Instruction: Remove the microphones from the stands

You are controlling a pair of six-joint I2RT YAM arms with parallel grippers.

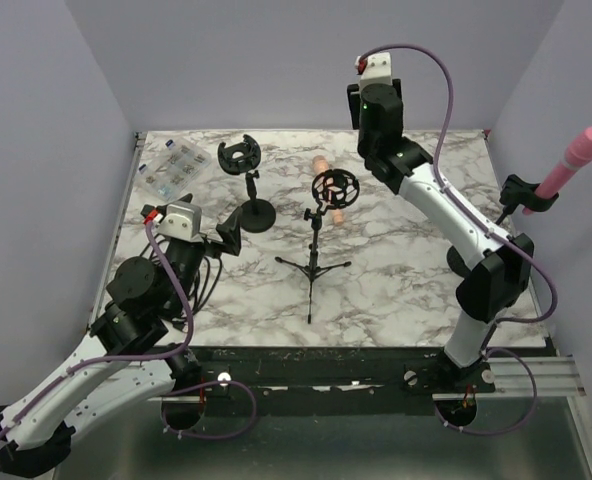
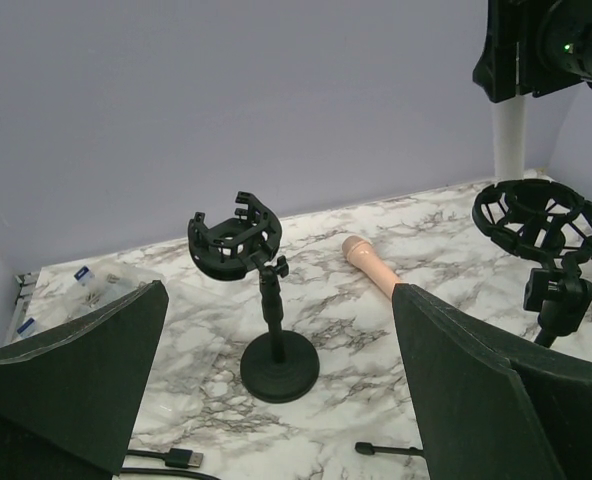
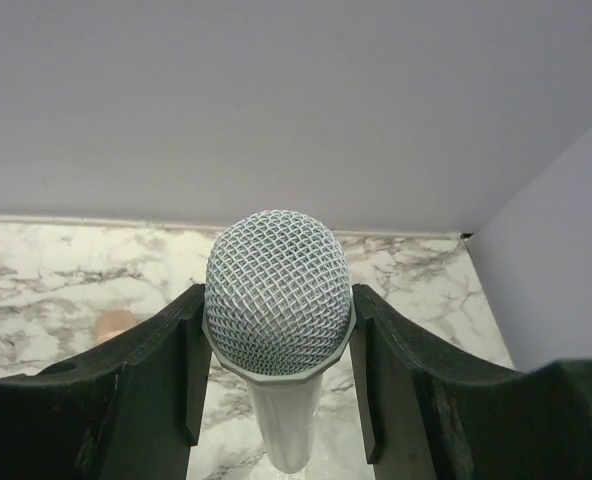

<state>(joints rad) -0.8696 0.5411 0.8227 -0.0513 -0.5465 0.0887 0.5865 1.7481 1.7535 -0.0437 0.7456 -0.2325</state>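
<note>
While right fingers [image 3: 156,385] clamp microphone [image 3: 278,290], left fingers [image 2: 76,370] gape.

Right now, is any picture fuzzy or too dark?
Left wrist view: near fingers dark and soft, small stand sharp. Right wrist view: microphone mesh crisp, table behind a bit soft. Top view: evenly lit, only faint shadows.

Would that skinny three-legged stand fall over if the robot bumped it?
Probably, quite easily. The tripod stand is tall with thin, short legs, and its shock mount puts weight up top. It looks light, so it might also slide on the smooth marble table.
</note>
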